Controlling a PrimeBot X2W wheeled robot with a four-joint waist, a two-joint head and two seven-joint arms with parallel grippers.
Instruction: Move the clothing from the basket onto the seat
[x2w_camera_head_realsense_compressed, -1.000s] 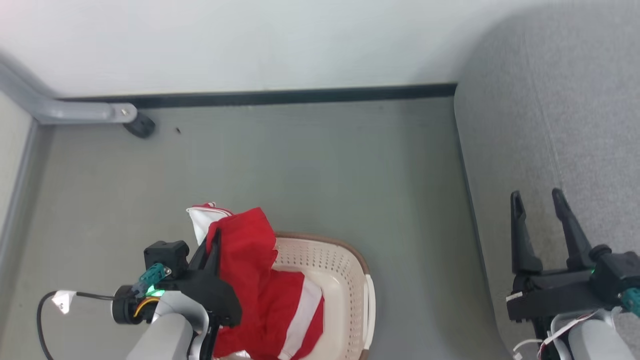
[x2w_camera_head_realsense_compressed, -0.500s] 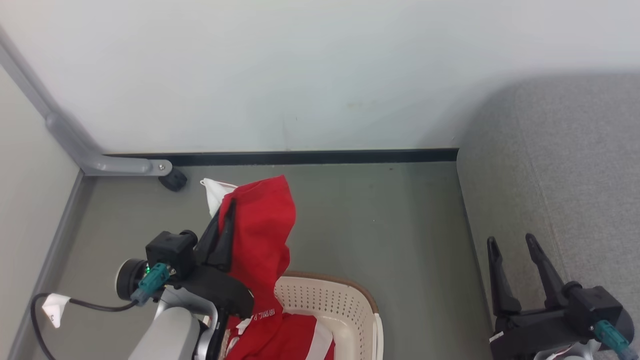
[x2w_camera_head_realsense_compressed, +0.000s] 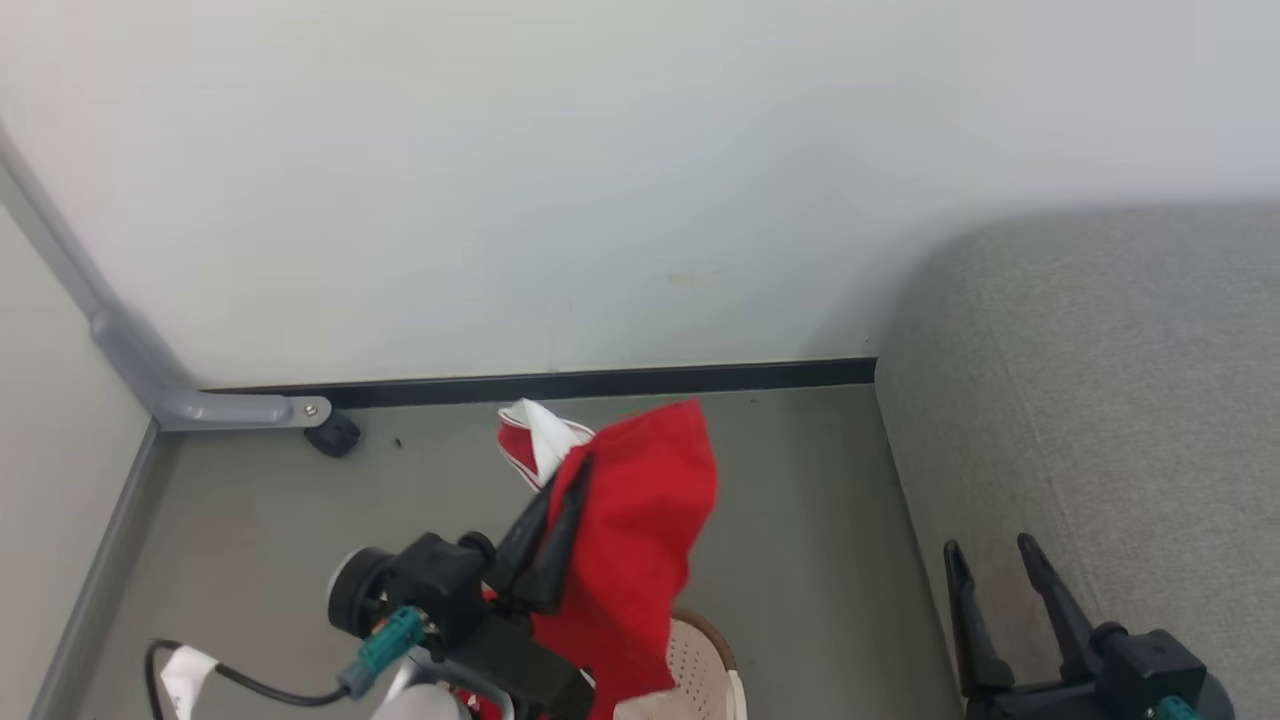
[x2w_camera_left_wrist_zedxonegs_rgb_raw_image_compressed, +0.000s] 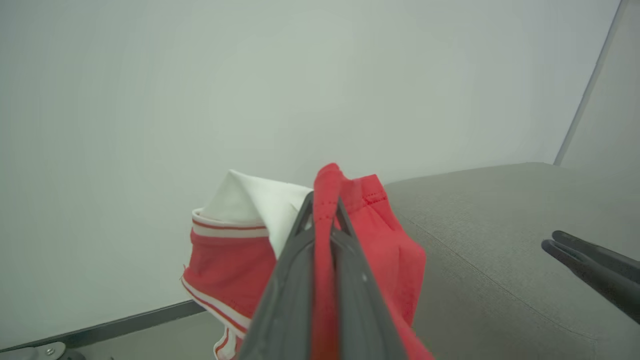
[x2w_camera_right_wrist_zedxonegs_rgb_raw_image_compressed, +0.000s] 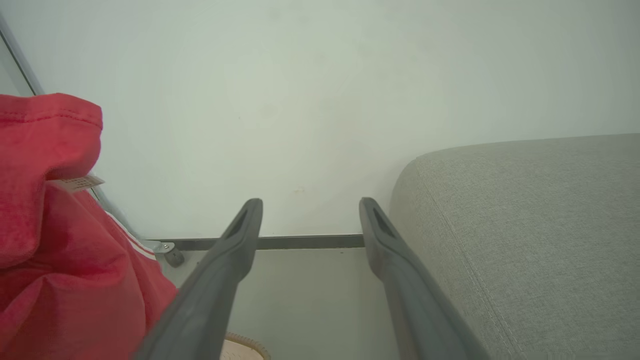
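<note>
So the left gripper (x2w_camera_head_realsense_compressed: 572, 478), clamped on the clothing (x2w_camera_head_realsense_compressed: 640, 520), has hoisted it up from the basket (x2w_camera_head_realsense_compressed: 703, 662) below; seat (x2w_camera_head_realsense_compressed: 1080, 400) sits to its right, carry's next. The right gripper (x2w_camera_head_realsense_compressed: 990, 552) gapes empty.

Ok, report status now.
Left gripper shut on soft red white-trimmed garment, held above cream perforated plastic basket. Right gripper open, empty, beside grey fabric seat cushion. Nothing seen in the way.
</note>
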